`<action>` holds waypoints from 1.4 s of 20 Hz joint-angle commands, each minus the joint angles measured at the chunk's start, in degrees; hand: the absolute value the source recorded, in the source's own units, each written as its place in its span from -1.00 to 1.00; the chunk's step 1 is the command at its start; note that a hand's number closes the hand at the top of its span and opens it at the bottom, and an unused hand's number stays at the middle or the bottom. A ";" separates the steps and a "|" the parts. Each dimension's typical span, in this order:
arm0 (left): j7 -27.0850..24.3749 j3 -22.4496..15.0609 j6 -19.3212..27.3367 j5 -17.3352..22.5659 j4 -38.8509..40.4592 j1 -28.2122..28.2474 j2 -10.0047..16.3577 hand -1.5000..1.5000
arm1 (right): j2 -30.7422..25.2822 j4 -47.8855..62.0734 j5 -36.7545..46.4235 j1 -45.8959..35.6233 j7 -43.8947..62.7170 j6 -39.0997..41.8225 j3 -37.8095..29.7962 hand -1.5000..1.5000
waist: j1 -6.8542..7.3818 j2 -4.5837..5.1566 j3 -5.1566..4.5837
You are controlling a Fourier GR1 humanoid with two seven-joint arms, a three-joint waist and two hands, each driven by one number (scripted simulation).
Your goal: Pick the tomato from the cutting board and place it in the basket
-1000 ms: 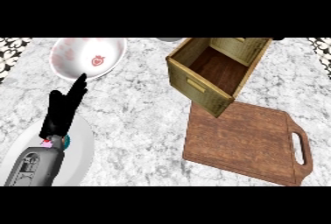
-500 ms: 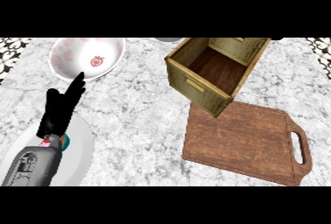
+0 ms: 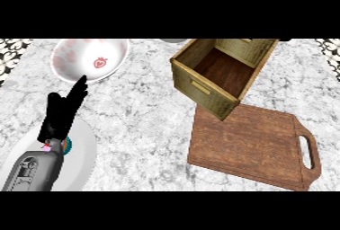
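Bench | we are resting our left hand (image 3: 61,112) open and empty over the white plate (image 3: 83,157), idle | wooden cutting board (image 3: 249,143) touching the basket (image 3: 199,90), showing no tomato

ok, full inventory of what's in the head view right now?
counter: one, grey-white marble, fills the view
bowl: one, white with pink strawberry print, top left
basket: one, tan, open-topped, top centre-right
cutting board: one, brown wood with handle slot, lower right, nothing on it
plate: one, white, lower left, partly under the forearm
grey object: one, cut off at the top edge, cannot identify
tomato: none visible
left forearm: one, grey, lower left
left robot hand: one, black, fingers straight, between plate and bowl
right robot hand: not in view
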 commanded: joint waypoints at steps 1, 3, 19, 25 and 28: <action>-2.66 -0.56 1.57 -1.66 2.73 0.36 -1.62 0.00 | 0.04 0.15 -4.12 2.87 0.07 -2.66 -4.61 -1.00 | -0.50 0.04 -0.01; -0.93 0.88 -0.24 0.26 1.45 -1.68 -0.31 0.00 | 0.10 0.48 -4.89 3.10 -0.65 -4.78 -5.82 -1.00 | 0.17 0.20 0.00; 0.34 1.42 -0.26 -0.75 -0.29 0.82 0.02 0.00 | -2.35 -9.27 -8.50 11.51 -3.19 -27.46 -12.08 -1.00 | -1.23 -0.54 0.01; -0.80 2.58 1.00 -1.29 1.62 1.71 -0.28 0.00 | -10.05 -16.87 -13.16 16.47 -1.38 -21.29 -15.72 -1.00 | -3.45 -1.26 -0.02; 0.04 1.82 2.12 -2.29 3.24 -0.58 -1.71 0.00 | -13.46 -21.38 -15.54 21.09 -1.10 -15.88 -16.81 -1.00 | -4.01 -1.20 -0.02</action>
